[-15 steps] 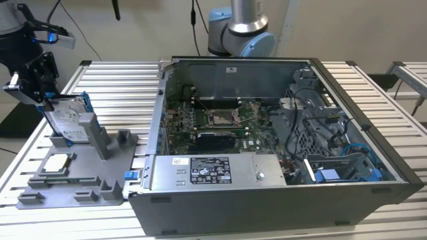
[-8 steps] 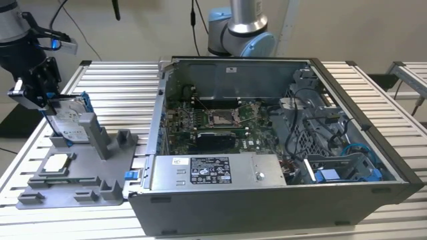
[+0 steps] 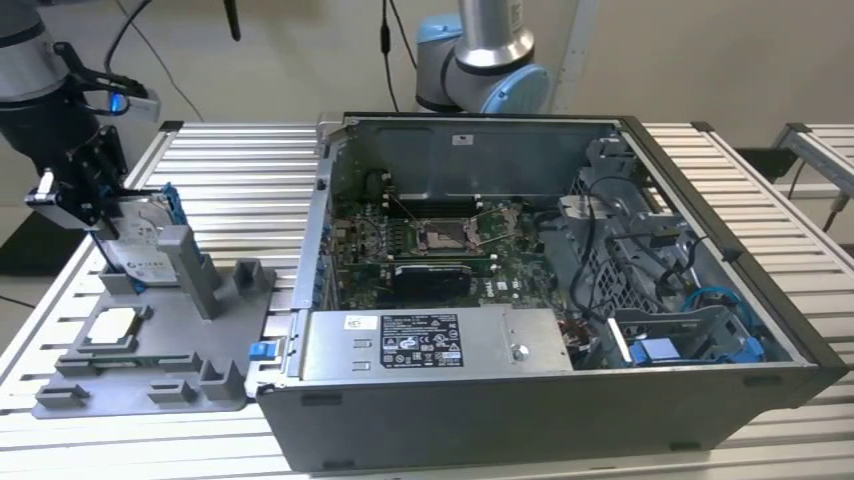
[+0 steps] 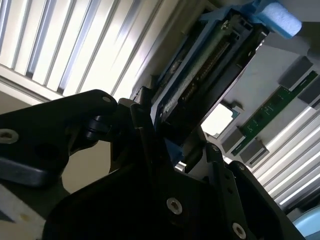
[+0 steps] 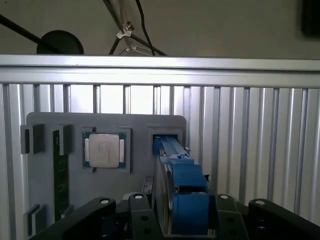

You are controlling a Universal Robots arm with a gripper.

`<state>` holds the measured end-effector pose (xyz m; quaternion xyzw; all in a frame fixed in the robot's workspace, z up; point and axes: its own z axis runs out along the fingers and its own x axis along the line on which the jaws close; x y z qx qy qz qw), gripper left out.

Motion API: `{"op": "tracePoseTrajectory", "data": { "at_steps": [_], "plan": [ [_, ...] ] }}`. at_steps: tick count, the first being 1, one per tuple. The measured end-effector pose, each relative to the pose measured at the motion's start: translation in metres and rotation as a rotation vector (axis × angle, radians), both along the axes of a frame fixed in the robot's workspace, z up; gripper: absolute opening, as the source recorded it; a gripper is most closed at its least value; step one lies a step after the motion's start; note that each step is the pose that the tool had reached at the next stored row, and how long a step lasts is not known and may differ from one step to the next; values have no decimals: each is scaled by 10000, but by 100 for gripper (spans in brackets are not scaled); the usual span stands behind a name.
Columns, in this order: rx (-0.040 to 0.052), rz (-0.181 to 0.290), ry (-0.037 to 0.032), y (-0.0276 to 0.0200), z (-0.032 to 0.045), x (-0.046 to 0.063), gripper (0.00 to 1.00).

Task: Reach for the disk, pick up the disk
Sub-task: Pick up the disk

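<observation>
Watching remotely, I see the slatted table (image 3: 761,200), the open computer case (image 3: 534,430) on it, the grey fixture (image 3: 160,352) alongside, and my gripper (image 5: 182,222) open around the disk (image 5: 187,185), which stands on edge in a fixture slot.

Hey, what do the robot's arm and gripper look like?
The gripper is black, built of jointed links with silver screws. The arm is a silver tube on a black wrist, with a black cable and a small blue light.
</observation>
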<state>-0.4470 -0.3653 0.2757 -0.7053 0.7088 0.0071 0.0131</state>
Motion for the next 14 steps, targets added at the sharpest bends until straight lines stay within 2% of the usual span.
{"op": "tracePoseTrajectory", "data": {
  "at_steps": [5, 12, 13, 14],
  "plan": [
    [6, 0, -1, 0, -56, 0, 100],
    [29, -1, 2, 0, -77, 0, 100],
    [31, -1, 0, 0, -78, 0, 0],
    [30, 0, 0, 0, -78, 0, 0]
  ]
}}
